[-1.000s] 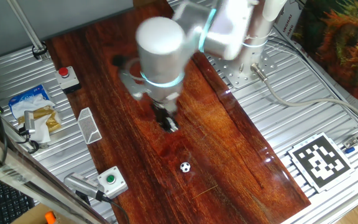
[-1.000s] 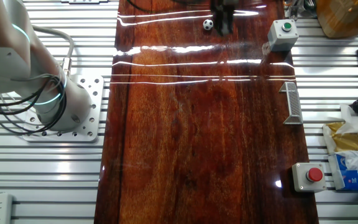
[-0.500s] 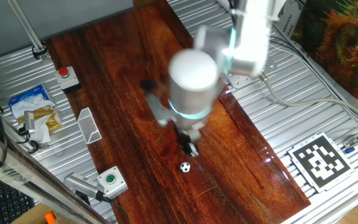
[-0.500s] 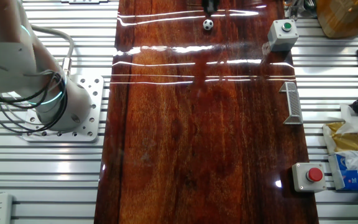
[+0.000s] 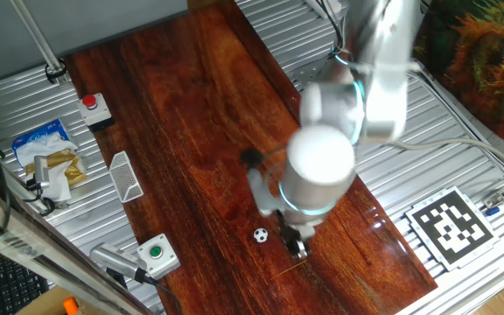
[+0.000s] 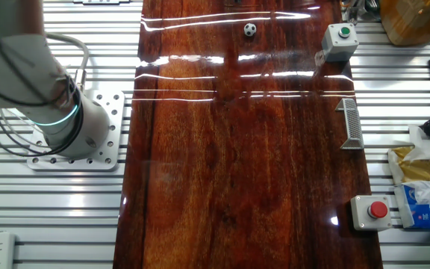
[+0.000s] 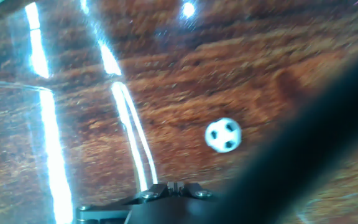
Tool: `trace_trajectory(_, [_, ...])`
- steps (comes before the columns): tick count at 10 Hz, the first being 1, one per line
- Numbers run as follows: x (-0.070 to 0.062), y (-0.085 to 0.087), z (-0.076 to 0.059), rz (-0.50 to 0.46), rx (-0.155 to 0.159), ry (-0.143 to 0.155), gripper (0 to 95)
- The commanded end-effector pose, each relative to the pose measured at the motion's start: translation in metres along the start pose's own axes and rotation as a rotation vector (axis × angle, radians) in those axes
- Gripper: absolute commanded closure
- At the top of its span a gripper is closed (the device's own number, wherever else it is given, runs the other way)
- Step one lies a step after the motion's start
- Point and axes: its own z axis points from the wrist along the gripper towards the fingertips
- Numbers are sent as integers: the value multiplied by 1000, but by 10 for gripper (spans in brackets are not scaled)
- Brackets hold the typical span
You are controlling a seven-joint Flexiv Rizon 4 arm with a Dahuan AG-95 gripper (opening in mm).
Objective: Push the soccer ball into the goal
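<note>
Ball (image 5: 261,234) on the wood near the table's end, well apart from goal (image 5: 126,176); gripper (image 5: 297,248) just beside it on the far side, jaws closed; best swept low and straight along the ball-to-goal line, slowly.

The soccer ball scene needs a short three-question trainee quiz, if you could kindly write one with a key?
1. True or false: the soccer ball already sits inside the goal.
2. Which button box stands nearest the ball: A) the green button box, B) the red button box?
3. Fill in: the ball rests on the ______ board.

Key: 1 false, the ball lies on open wood near the gripper, well apart from the goal at the board's edge. 2 A. 3 wooden.
</note>
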Motion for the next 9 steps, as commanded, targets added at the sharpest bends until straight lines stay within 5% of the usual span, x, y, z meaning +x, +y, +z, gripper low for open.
trace_trajectory(1, [0, -4, 3, -17, -12, -7, 950])
trace_trajectory(5, [-4, -9, 6, -27, -7, -11, 950])
trace_trajectory(9, [-18, -31, 12, -50, -7, -15, 950])
